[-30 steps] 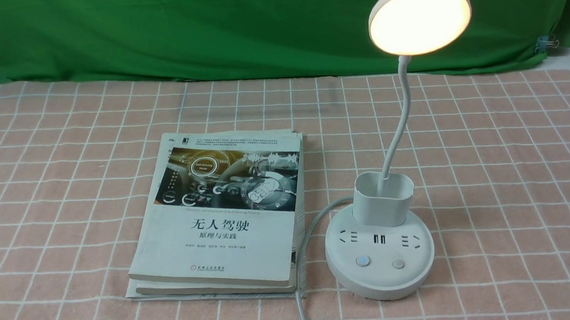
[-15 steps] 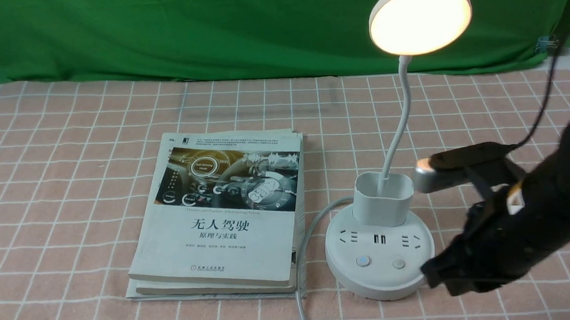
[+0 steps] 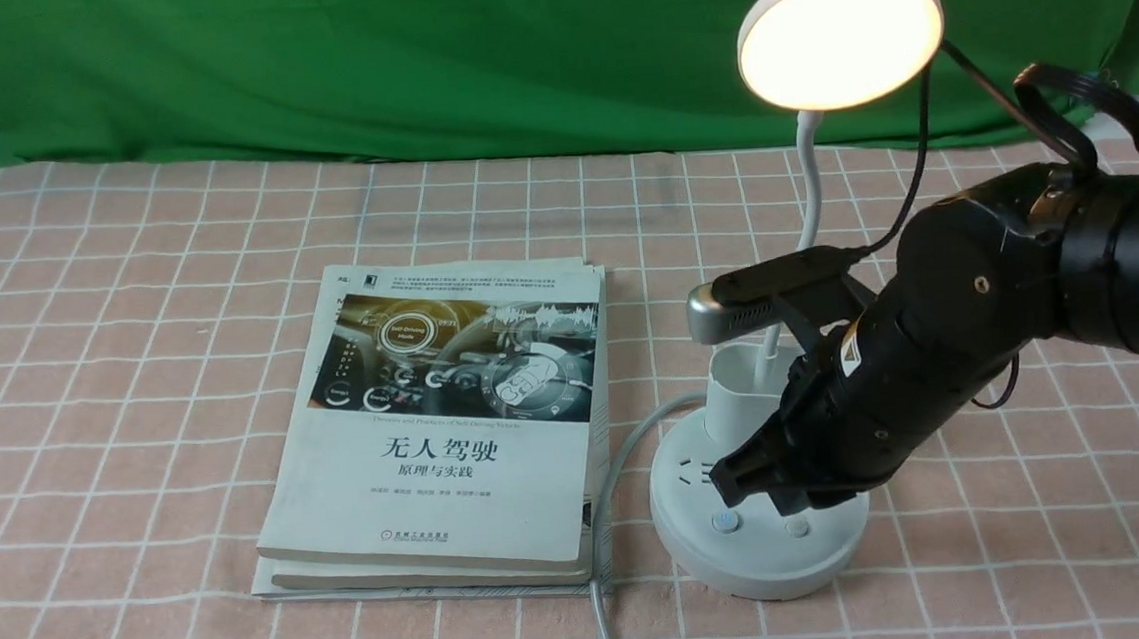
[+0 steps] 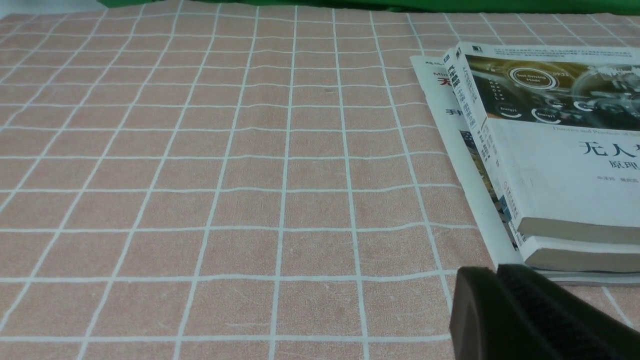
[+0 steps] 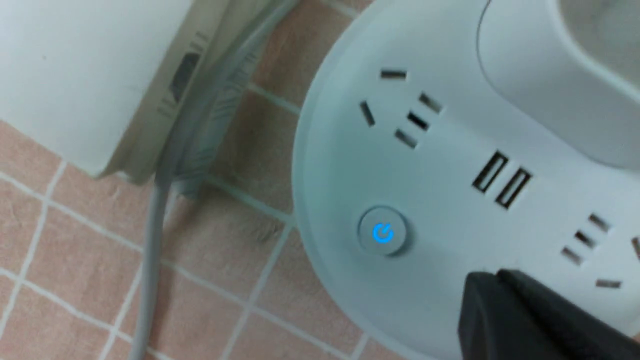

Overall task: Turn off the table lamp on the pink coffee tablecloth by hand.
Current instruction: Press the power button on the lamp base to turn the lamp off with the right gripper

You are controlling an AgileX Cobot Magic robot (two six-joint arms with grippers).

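Note:
The white table lamp stands on the pink coffee tablecloth, right of centre. Its disc head glows warm and lit. Its round base carries a blue-lit power button and a plain button. My right hand, black with a silver camera bar, reaches in from the right. Its gripper is shut and empty, just above the base behind the buttons. In the right wrist view the shut tips sit over the base, close beside the blue button. I cannot tell if they touch. My left gripper is shut, well above the cloth.
Stacked books lie left of the lamp and also show in the left wrist view. The lamp's grey cord runs between books and base toward the front edge. A green backdrop cloth hangs behind. The cup holder is partly hidden by my arm.
My right arm came into view from the right and moved left and forward over the lamp base, hiding part of the cup and neck. The lamp stays lit. The left arm has not moved.

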